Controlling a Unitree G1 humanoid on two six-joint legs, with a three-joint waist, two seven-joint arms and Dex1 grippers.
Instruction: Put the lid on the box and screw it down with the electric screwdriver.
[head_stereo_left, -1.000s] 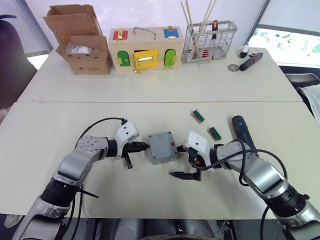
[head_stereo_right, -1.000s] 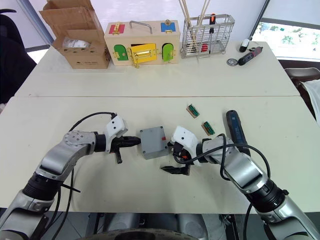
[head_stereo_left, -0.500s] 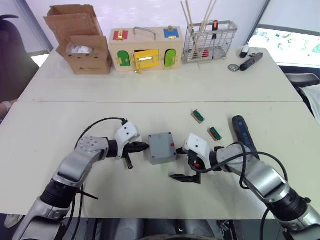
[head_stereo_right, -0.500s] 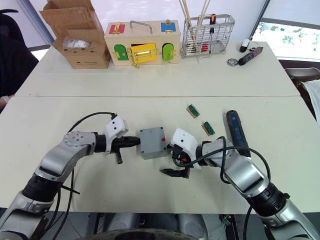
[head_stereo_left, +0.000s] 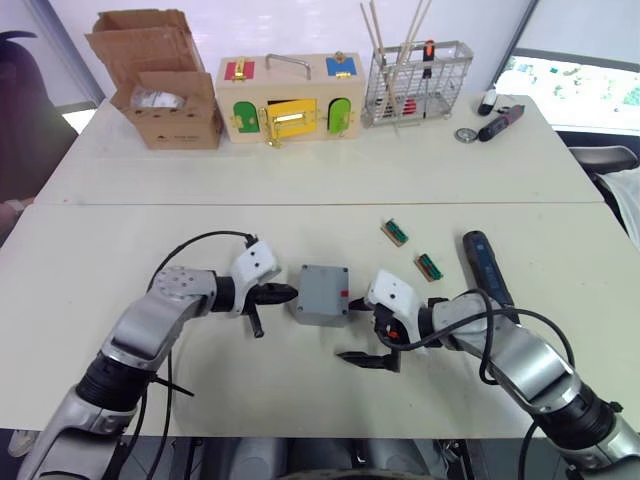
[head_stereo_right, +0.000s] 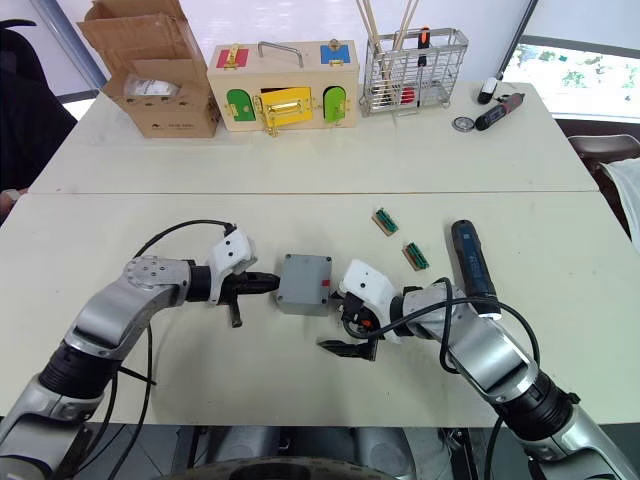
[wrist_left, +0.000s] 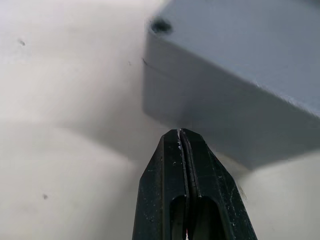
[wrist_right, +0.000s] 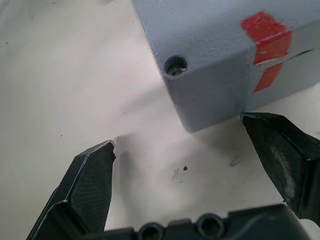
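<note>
Grey square plastic box (head_stereo_left: 322, 294), with its flat grey lid (wrist_right: 215, 25) already sitting on top, is lying on the pale bench (head_stereo_left: 300, 180) between the two grippers. The left gripper (head_stereo_left: 284, 293) is reaching in at the box's left side, its jaws pressed together with the tips just beside the wall; whether they are actually touching it is hard to judge. The right gripper (head_stereo_left: 366, 328) is hovering at the box's right side, near the corner carrying the red mark (wrist_right: 265, 31), with its jaws spread wide and holding nothing.

Judging by this, the lid-placing step looks done and the box is being squared up or steadied. Next comes the screwing step, which calls for the right arm to turn away from the box and grip one of the two small green-and-tan blocks, lying to the right of the box short of the thick dark blue electric screwdriver.

A seam is showing between lid and box in the wrist views, so whether the lid is fully seated is unclear. One corner hole (wrist_right: 175, 65) is showing something inside, but whether it is a screw cannot be made out.
</note>
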